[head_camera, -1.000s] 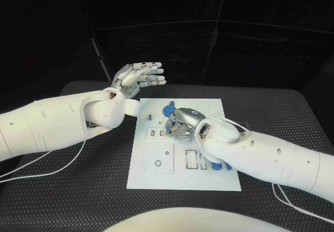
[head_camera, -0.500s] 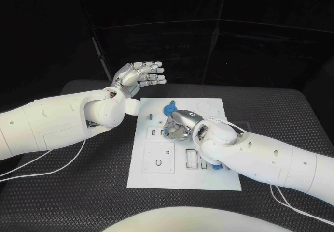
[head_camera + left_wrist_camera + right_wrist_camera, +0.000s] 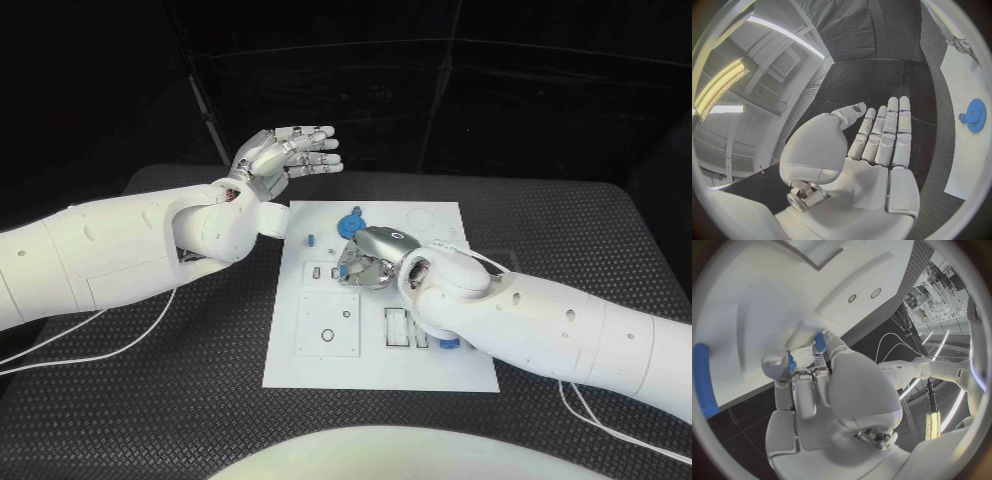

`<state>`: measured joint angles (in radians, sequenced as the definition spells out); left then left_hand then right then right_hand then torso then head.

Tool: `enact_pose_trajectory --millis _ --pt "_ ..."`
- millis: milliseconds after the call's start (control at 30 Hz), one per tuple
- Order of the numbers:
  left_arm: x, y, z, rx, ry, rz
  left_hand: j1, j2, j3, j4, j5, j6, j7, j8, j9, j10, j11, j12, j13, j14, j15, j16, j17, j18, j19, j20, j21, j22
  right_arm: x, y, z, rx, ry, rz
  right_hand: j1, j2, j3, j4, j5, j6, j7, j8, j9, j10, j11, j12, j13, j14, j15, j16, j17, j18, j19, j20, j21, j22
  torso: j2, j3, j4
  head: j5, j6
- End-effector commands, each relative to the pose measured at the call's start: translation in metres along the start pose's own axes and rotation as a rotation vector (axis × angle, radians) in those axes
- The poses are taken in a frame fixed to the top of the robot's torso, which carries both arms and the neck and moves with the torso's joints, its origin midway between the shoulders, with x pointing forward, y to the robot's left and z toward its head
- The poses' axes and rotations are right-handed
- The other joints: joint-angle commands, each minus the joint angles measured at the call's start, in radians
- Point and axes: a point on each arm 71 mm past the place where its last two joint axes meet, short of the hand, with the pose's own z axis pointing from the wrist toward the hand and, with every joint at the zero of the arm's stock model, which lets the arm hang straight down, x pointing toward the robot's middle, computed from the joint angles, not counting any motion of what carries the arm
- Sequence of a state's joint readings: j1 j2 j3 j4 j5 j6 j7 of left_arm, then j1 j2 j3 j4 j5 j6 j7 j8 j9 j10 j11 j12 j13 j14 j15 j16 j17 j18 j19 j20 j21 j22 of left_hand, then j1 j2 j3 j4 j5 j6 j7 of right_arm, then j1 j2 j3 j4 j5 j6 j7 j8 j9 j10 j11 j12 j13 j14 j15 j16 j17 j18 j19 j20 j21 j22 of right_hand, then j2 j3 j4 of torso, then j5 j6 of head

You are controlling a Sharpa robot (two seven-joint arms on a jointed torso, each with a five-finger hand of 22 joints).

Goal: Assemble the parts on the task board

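The white task board (image 3: 433, 225) lies in the middle of the table. My right hand (image 3: 366, 258) is over the board's middle, fingers curled towards the small slots. In the right wrist view its fingertips (image 3: 817, 356) pinch a small blue part (image 3: 791, 363) above the board (image 3: 748, 305). A blue gear (image 3: 351, 225) stands at the board's far side, just beyond that hand, and also appears in the left wrist view as the blue gear (image 3: 976, 114). My left hand (image 3: 289, 154) is raised off the board's far left corner, its fingers (image 3: 887, 131) straight and holding nothing.
A small blue peg (image 3: 313, 240) stands left of the gear. More blue parts (image 3: 450, 343) lie at the board's right, partly under my right forearm. A long blue piece (image 3: 702, 381) lies on the board. White cables (image 3: 87, 345) trail across the black mat.
My right hand has shifted slightly left over the board's middle, its forearm now covering more of the blue parts. The left hand has stayed raised.
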<state>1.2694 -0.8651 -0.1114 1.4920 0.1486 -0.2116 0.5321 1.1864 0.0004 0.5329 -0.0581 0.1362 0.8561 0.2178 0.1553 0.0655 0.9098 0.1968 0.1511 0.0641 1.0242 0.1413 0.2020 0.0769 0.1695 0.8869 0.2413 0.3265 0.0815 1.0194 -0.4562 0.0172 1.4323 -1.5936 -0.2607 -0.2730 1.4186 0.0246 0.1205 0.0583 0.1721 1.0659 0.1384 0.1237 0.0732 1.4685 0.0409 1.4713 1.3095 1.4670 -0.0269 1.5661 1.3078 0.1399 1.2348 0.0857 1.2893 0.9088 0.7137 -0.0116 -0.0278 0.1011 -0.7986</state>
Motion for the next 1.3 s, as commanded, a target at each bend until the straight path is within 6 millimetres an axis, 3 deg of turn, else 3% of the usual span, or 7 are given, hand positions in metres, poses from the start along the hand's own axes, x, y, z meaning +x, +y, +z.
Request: enact_pose_trajectory --millis 33,633,967,1300 --pt "0.0015 -0.0015 0.0004 0.006 0.015 -0.002 -0.008 0.002 0.003 0.002 -0.006 0.009 0.035 -0.004 0.001 0.006 0.001 -0.004 -0.001 0.007 0.002 -0.004 -0.001 0.011 -0.003 0.003 -0.005 -0.002 0.0034 -0.0049 -0.0007 0.027 0.027 -0.035 -0.010 -0.002 0.001 0.003 -0.005 0.021 -0.018 -0.004 -0.002 0.031 -0.004 -0.007 0.151 0.100 -0.004 -0.001 0.246 -0.018 -0.003 -0.007 -0.006 -0.003 -0.001 0.0002 0.0001 -0.002 0.000" --pt "0.0008 -0.0023 0.0002 0.015 0.007 0.002 -0.008 0.002 0.003 0.002 -0.006 0.009 0.035 -0.004 0.001 0.006 0.001 -0.004 -0.001 0.007 0.002 -0.005 -0.001 0.011 -0.004 0.004 -0.005 -0.002 0.0044 -0.0035 -0.0004 0.031 0.029 -0.068 -0.024 -0.018 -0.001 0.005 -0.006 0.005 -0.010 -0.017 -0.006 0.023 0.003 -0.018 0.140 0.099 0.001 -0.003 0.241 -0.017 -0.007 -0.004 -0.012 -0.012 0.000 -0.0004 0.0002 -0.002 -0.003" --pt "0.0007 -0.0022 0.0002 0.013 0.008 0.002 -0.008 0.002 0.003 0.002 -0.006 0.009 0.035 -0.004 0.001 0.006 0.001 -0.004 -0.001 0.007 0.002 -0.005 -0.001 0.011 -0.004 0.004 -0.005 -0.002 0.0046 -0.0037 0.0000 0.036 0.026 -0.068 -0.056 -0.053 -0.017 0.016 -0.001 -0.043 0.008 -0.046 -0.009 0.011 0.019 -0.034 0.126 0.099 0.014 -0.003 0.240 -0.017 -0.011 0.007 -0.018 -0.020 0.000 0.0001 0.0002 -0.002 -0.005" --pt "0.0008 -0.0019 0.0004 0.010 0.011 0.000 -0.008 0.002 0.003 0.002 -0.006 0.009 0.035 -0.004 0.001 0.006 0.001 -0.004 -0.001 0.007 0.002 -0.005 -0.001 0.011 -0.004 0.004 -0.005 -0.002 0.0038 -0.0030 0.0003 0.034 0.013 -0.063 -0.070 -0.063 -0.026 0.023 -0.005 -0.057 0.012 -0.052 -0.007 0.009 0.024 -0.037 0.124 0.099 0.019 -0.003 0.241 -0.016 -0.011 0.012 -0.019 -0.022 0.000 0.0003 0.0002 -0.002 -0.007"
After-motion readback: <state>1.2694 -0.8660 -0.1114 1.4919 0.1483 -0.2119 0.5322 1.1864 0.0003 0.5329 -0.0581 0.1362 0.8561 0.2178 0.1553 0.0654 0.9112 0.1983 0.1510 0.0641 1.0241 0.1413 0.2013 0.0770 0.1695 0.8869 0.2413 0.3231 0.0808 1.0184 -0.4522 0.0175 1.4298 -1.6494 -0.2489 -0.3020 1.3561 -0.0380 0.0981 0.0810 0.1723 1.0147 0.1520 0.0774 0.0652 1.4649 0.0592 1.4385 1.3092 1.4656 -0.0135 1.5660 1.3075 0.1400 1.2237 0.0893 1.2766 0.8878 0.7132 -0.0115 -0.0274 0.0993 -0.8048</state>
